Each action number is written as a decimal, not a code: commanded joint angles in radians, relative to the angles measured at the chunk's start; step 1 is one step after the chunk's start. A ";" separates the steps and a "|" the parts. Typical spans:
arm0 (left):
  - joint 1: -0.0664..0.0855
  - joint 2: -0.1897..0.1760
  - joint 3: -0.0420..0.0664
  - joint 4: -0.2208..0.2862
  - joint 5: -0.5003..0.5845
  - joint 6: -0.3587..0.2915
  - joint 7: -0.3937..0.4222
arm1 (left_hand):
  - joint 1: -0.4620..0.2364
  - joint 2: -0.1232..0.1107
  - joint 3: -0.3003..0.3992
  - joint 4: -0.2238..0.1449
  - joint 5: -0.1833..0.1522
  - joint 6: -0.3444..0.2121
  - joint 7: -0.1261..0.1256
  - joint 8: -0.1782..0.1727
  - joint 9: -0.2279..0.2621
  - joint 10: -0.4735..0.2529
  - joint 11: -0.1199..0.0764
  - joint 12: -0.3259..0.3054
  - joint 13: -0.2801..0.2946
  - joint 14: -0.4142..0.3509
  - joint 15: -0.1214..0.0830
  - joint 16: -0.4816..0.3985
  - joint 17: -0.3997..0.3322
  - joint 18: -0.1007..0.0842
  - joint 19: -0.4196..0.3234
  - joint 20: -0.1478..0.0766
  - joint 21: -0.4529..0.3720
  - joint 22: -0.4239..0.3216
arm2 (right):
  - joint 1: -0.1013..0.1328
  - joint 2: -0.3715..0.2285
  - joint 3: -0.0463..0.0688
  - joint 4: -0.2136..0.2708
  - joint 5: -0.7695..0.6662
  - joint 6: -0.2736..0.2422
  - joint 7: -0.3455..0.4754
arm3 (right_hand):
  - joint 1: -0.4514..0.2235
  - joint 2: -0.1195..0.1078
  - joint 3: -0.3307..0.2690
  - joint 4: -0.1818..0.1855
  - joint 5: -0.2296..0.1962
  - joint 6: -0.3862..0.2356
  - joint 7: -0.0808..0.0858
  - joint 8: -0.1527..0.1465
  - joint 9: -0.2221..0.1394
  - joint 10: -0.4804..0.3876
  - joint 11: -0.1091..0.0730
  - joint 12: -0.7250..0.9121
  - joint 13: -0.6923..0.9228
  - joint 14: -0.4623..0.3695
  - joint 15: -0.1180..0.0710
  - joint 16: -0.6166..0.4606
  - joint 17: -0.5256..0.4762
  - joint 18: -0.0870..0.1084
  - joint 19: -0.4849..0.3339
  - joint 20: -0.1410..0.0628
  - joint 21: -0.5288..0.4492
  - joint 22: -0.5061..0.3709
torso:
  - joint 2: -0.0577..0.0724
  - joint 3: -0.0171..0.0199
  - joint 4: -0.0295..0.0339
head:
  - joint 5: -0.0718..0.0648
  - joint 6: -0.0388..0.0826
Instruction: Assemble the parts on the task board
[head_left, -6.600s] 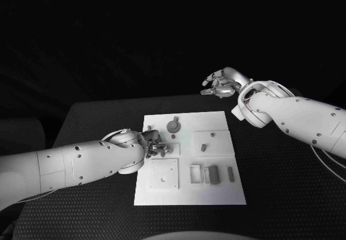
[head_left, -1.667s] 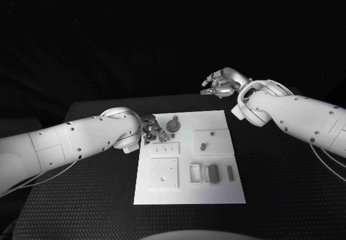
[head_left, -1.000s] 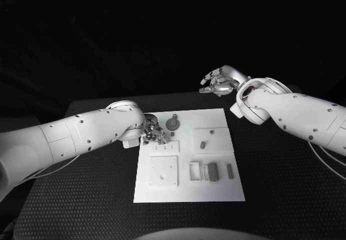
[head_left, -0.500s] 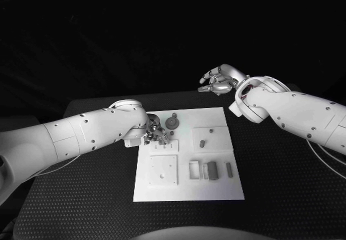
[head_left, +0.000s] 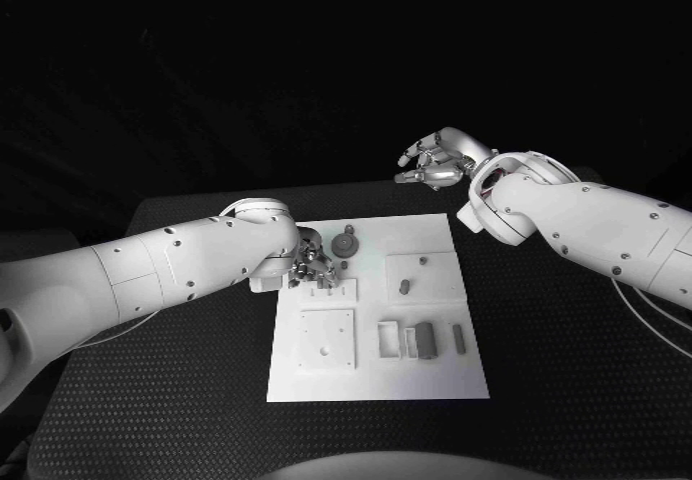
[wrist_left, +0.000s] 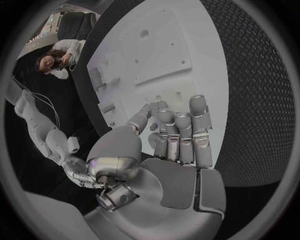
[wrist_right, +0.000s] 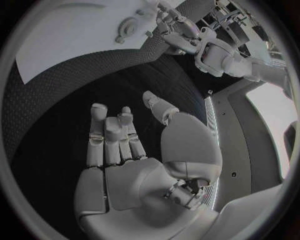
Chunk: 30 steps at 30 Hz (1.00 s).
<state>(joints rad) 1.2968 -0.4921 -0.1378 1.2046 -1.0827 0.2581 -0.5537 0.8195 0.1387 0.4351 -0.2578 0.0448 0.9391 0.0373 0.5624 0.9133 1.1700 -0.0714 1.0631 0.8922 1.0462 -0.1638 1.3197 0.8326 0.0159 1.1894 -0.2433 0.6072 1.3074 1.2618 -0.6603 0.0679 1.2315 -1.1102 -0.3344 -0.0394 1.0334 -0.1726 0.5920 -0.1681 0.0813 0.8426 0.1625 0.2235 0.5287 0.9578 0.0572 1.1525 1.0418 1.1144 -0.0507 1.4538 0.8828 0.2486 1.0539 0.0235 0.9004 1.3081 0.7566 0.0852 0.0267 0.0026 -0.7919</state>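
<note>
Starting at the near end of the task board (head_left: 378, 385), which lies flat on the black table (head_left: 577, 400), a square plate (head_left: 326, 338) with a small hole sits toward the board's left side, and beside it toward the right lie a pale frame-like part (head_left: 389, 340), a darker block (head_left: 424, 341) and a thin bar (head_left: 460, 340). These look like small rigid pieces, light and probably smooth, so I would expect them to slip unless pinched across their long flat sides.

Further up the board, a small dark peg (head_left: 405, 285) lies on a raised square (head_left: 426, 278). The left hand (head_left: 309, 266) is over the board's left edge by a slotted block (head_left: 332, 291), its fingers (wrist_left: 178, 132) curled down together. In the left wrist view something small and dark seems to sit at the fingertips, but I cannot tell whether the hand holds a part or merely rests its fingers on the board.

Just beyond the left hand stands a round part (head_left: 346, 245) with a stub on top; its rim looks like the best place to take hold of it.

Farthest off, well apart from the board and past its far right corner, the right hand (head_left: 433, 165) hangs in the air, fingers (wrist_right: 112, 135) loosely spread and holding nothing.
</note>
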 joint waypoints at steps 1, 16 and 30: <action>0.001 0.003 0.000 -0.001 -0.016 0.022 0.000 | 0.056 0.088 0.025 -0.016 0.004 -0.015 0.001 0.014 0.313 -0.014 0.001 0.011 0.002 -0.013 0.002 0.011 -0.001 0.006 -0.008 -0.011 0.007 0.024 | -0.001 0.002 0.001 -0.001 0.000 0.012 0.009 | -0.011 0.003 0.000 0.007 -0.003 -0.003 0.007 -0.007 -0.001 -0.009 0.001 0.004 -0.002 -0.005 0.001 -0.002 -0.001 0.013 -0.001 -0.005 -0.006 0.018 | 0.000 0.0004 0.0002 | 0.001 0.000; 0.001 0.004 0.000 -0.006 0.024 0.054 -0.005 | 0.015 0.072 0.145 -0.005 0.029 -0.018 -0.007 0.043 0.374 -0.033 -0.006 0.053 -0.017 -0.026 -0.003 0.042 -0.022 0.005 -0.014 -0.014 0.028 0.023 | -0.002 0.002 0.001 -0.003 0.001 0.013 0.009 | -0.012 0.003 0.000 0.008 -0.003 -0.003 0.007 -0.007 -0.001 -0.010 0.001 0.004 -0.002 -0.006 0.001 -0.002 -0.002 0.013 -0.001 -0.005 -0.007 0.018 | 0.000 0.0010 -0.0005 | 0.002 -0.002; 0.001 0.005 0.000 0.000 0.027 0.053 -0.004 | -0.012 0.069 0.172 -0.007 0.081 -0.013 -0.009 0.049 0.388 -0.037 -0.008 0.066 -0.033 -0.029 -0.004 0.052 -0.035 0.003 -0.014 -0.016 0.034 0.023 | -0.002 0.002 0.001 -0.002 0.001 0.015 0.009 | -0.012 0.003 0.000 0.009 -0.002 -0.004 0.007 -0.007 -0.002 -0.010 0.001 0.005 -0.002 -0.006 0.001 -0.002 -0.002 0.013 -0.001 -0.005 -0.007 0.018 | 0.000 0.0009 -0.0004 | 0.002 -0.003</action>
<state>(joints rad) 1.2968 -0.4899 -0.1381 1.2015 -1.0644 0.2988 -0.5571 0.7841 0.1739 0.4708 -0.2245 0.1228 0.9192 0.0312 0.6055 1.2031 1.1413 -0.0783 1.1223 0.8610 1.0178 -0.1600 1.3669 0.7992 0.0154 1.1776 -0.2344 0.6358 1.3080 1.2605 -0.6591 0.0679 1.2290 -1.1089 -0.3322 -0.0391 1.0293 -0.1683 0.5948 -0.1654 0.0813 0.8397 0.1647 0.2235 0.5280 0.9542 0.0608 1.1525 1.0410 1.1144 -0.0507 1.4538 0.8829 0.2485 1.0537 0.0238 0.9003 1.3081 0.7563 0.0857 0.0263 0.0044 -0.7946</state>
